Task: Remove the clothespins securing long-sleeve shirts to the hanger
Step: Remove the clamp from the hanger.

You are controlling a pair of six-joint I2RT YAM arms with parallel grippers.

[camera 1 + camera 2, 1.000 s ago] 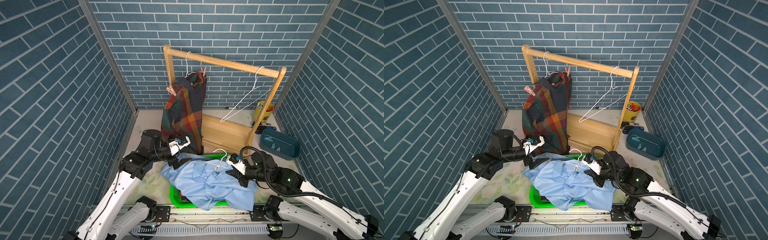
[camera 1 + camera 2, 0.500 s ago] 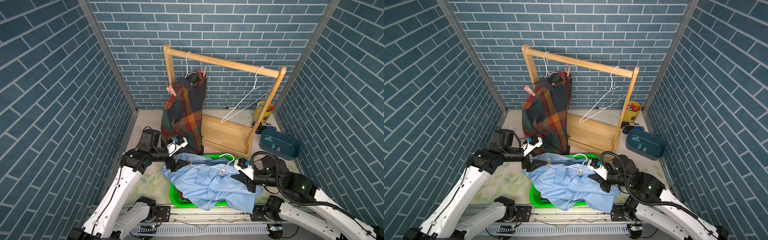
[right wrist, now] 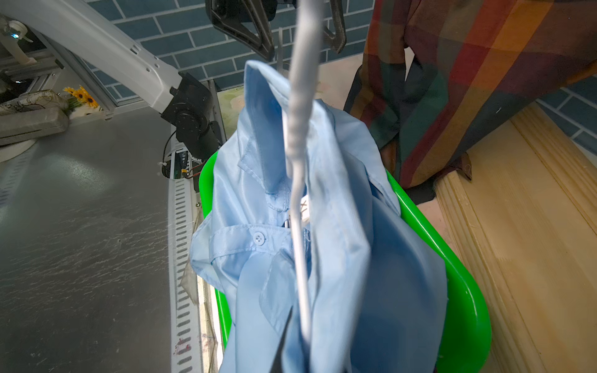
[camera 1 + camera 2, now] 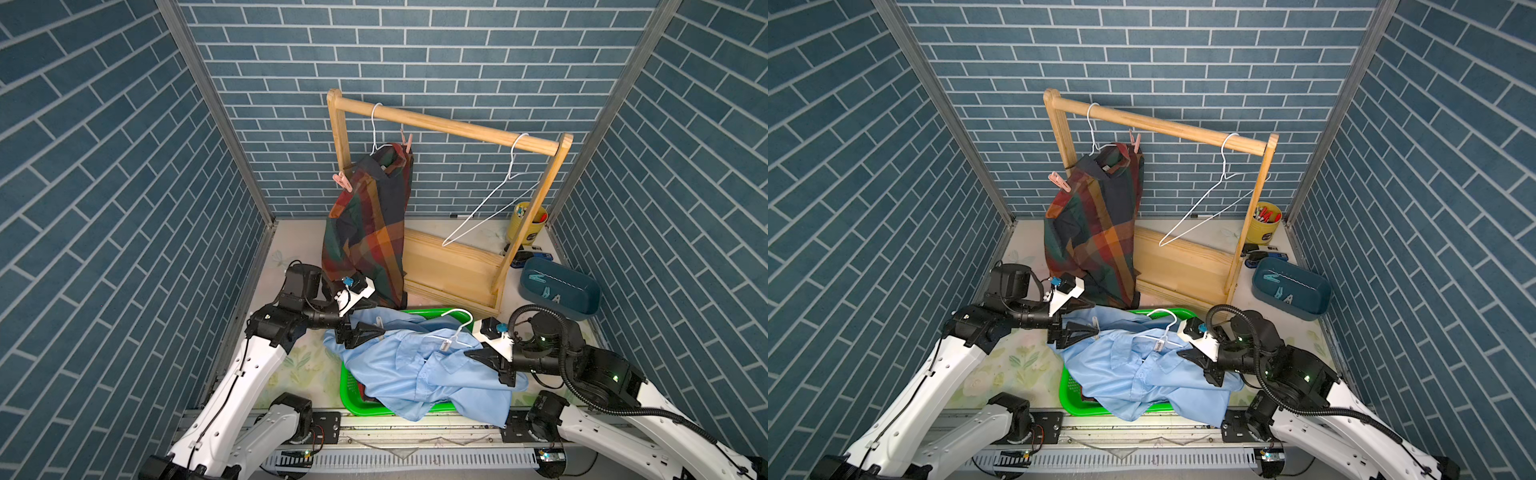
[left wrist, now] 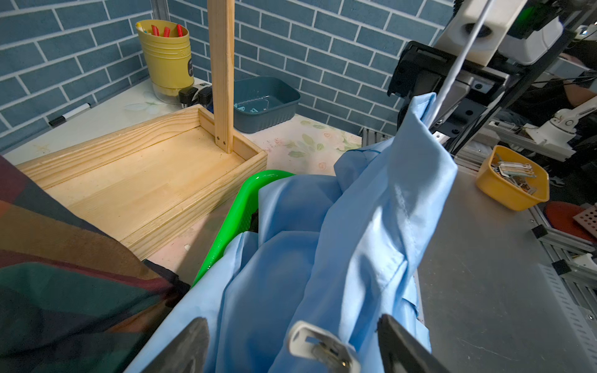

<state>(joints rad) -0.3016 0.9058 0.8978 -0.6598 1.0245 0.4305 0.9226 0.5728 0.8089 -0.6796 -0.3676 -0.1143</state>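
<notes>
- Left gripper stands wide, straddling a pale peg clipped on the blue shirt; the right gripper is clamped on the hanger.
- Peg sits off-centre between the jaws, so closing may knock it askew or pinch cloth with it.
- Pulling could drag the shirt and twist the thin wire in the right grip.
- Shirt slumps over the bin; the plaid shirt, with pink pegs on it, hangs just beside the left arm and may snag.

No legible text; dark label on yellow cup and neck tag of light blue shirt too small to read.
</notes>
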